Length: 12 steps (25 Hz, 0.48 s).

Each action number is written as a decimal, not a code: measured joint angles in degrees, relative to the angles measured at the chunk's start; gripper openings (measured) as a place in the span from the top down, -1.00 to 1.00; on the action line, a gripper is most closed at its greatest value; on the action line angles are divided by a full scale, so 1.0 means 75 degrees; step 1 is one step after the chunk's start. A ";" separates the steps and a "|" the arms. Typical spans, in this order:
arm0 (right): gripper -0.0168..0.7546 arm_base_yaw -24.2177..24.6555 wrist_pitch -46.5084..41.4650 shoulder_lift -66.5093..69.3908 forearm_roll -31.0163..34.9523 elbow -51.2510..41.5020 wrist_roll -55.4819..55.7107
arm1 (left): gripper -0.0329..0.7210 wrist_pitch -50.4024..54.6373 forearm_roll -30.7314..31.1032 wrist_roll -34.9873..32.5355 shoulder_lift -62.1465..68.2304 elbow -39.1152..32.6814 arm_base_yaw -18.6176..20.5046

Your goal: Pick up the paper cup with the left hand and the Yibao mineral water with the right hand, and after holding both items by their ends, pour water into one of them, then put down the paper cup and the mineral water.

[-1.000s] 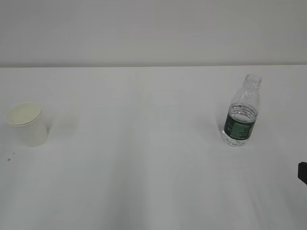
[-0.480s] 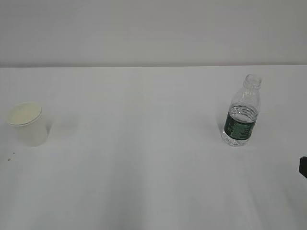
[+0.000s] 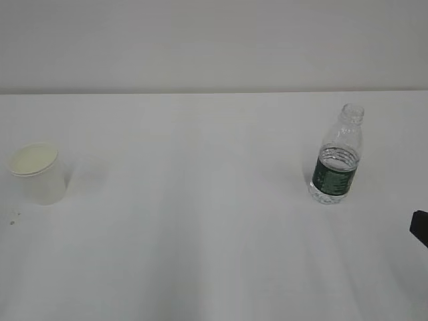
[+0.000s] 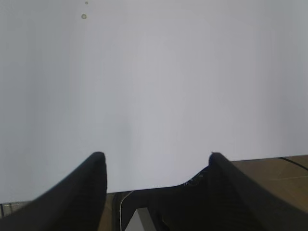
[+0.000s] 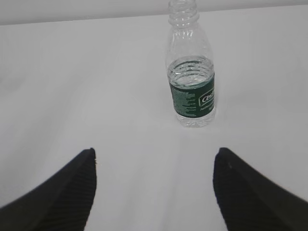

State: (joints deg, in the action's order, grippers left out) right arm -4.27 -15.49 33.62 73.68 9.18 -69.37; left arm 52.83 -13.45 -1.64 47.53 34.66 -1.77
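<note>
Since the previous frame the black sliver of the right hand [image 3: 420,229] at the exterior view's right edge sits slightly further in; cup and bottle haven't moved. The paper cup [image 3: 37,172] is plain white, tapered, rolled rim, upright far left on the white table [image 3: 200,214]. The Yibao mineral water [image 5: 190,72] is clear ribbed plastic, capless, part full, with a dark green label band; white lettering too small to read. It stands upright ahead of the right hand [image 5: 155,166], well apart, right of centre between the widely spread fingers. Left hand [image 4: 157,168] is also spread wide, over bare table at its near edge, nothing between the fingers.
</note>
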 joint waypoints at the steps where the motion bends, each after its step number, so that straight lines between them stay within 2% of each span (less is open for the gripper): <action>1: -0.53 0.0000 0.0000 0.0003 0.0417 -0.0055 -0.0519 | -0.37 0.0000 -0.0058 -0.0047 0.0000 0.0000 0.0000; 3: -0.53 0.0000 0.0000 0.0003 0.1141 -0.0105 -0.1268 | -0.37 -0.0033 -0.0170 -0.0139 0.0000 0.0000 0.0000; 5: -0.53 0.0000 0.0000 0.0003 0.1473 -0.0105 -0.1652 | -0.37 -0.0065 -0.0219 -0.0187 0.0000 0.0000 0.0000; 12: -0.53 0.0000 0.0000 0.0003 0.1732 -0.0105 -0.1943 | -0.37 -0.0098 -0.0221 -0.0219 0.0000 0.0000 0.0000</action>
State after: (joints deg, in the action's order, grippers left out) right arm -4.27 -15.49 33.64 86.67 8.39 -83.94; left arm 52.10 -15.11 -3.28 47.53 34.66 -1.77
